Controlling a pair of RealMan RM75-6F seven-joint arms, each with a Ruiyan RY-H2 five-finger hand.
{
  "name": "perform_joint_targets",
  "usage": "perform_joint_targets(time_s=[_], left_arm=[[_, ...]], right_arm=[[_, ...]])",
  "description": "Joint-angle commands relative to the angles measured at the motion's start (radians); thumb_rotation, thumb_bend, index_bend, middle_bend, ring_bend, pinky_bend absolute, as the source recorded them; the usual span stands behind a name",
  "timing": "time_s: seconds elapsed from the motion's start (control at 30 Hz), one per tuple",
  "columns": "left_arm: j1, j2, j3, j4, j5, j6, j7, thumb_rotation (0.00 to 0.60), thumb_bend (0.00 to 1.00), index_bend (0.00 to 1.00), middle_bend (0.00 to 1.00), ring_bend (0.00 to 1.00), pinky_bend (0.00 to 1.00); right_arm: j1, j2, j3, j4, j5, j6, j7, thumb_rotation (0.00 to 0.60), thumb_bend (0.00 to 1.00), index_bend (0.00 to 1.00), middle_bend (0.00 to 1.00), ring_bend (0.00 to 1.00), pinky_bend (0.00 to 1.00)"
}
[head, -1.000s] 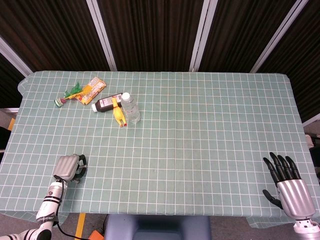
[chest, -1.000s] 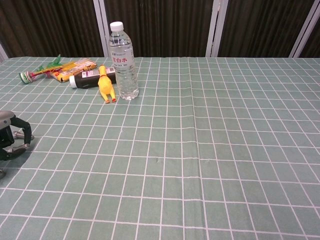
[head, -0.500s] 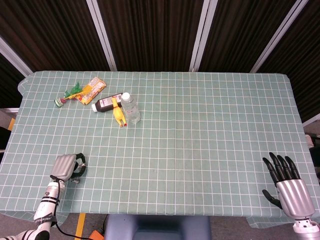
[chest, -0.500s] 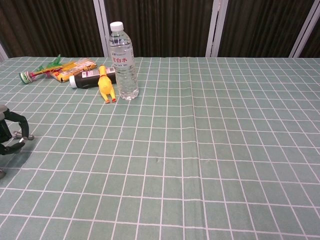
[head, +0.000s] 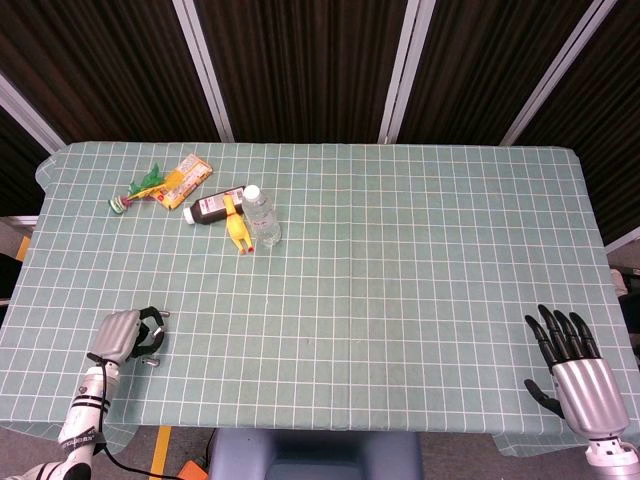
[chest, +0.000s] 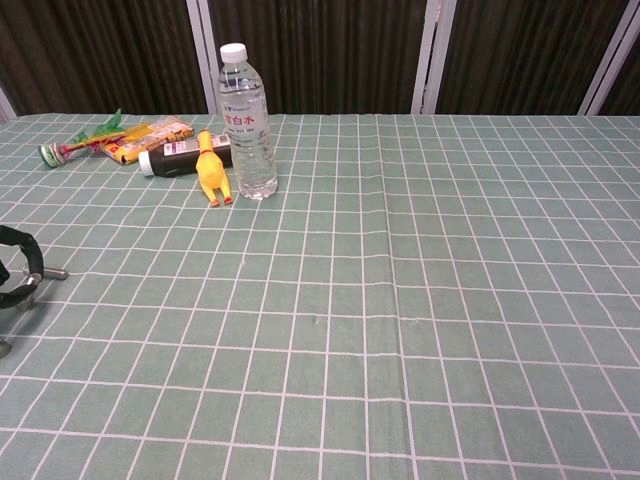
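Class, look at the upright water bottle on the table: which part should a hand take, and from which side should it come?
Grip the water bottle around its straight middle, coming from its right, probably. It stands upright, and the rubber chicken and dark bottle crowd its left.

water bottle (chest: 246, 120) | clear, white cap, upright | touching yellow rubber chicken (chest: 211, 167) lying flat

Head looks down; chest (lower) faces forward.
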Motion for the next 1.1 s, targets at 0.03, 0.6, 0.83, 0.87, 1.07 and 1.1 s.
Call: perform_joint_targets(time_s=[0.03,0.6,0.83,0.87,1.07,1.1], left_arm=[[0.01,0.006,-0.005,0.009,0.016,-0.007,-0.039,0.6,0.43,0.64,1.0,1.0,1.0],[0.038,0.006,-0.013,0.051,0.041,-0.018,-0.118,0.6,0.43,0.64,1.0,1.0,1.0],[0.071,-0.024,-0.026,0.089,0.085,0.029,-0.26,0.6,0.43,0.63,1.0,1.0,1.0],[0.075,-0.027,-0.026,0.096,0.089,0.03,-0.279,0.6,0.43,0.63,1.0,1.0,1.0],[0.092,-0.052,-0.03,0.154,0.102,0.045,-0.336,0.6,0.43,0.64,1.0,1.0,1.0],[0.095,-0.06,-0.031,0.167,0.105,0.054,-0.333,0.6,0.44,0.64,1.0,1.0,1.0]], right_arm=[[0.0,0.0,0.0,0.0,0.0,0.0,0.0,0.6,0.28,0.0,0.0,0.0,0.0],[0.0,-0.003,-0.001,0.0,-0.002,-0.001,-0.009,0.6,0.28,0.0,0.0,0.0,0.0],[0.001,-0.002,0.0,-0.001,0.0,-0.002,-0.006,0.6,0.28,0.0,0.0,0.0,0.0],[0.001,-0.002,0.0,-0.001,0.0,-0.002,-0.005,0.6,0.28,0.0,0.0,0.0,0.0],[-0.001,-0.003,-0.001,0.0,-0.002,0.001,-0.007,0.6,0.28,0.0,0.0,0.0,0.0],[-0.001,-0.003,-0.001,0.0,-0.002,0.0,-0.008,0.6,0.28,0.0,0.0,0.0,0.0]])
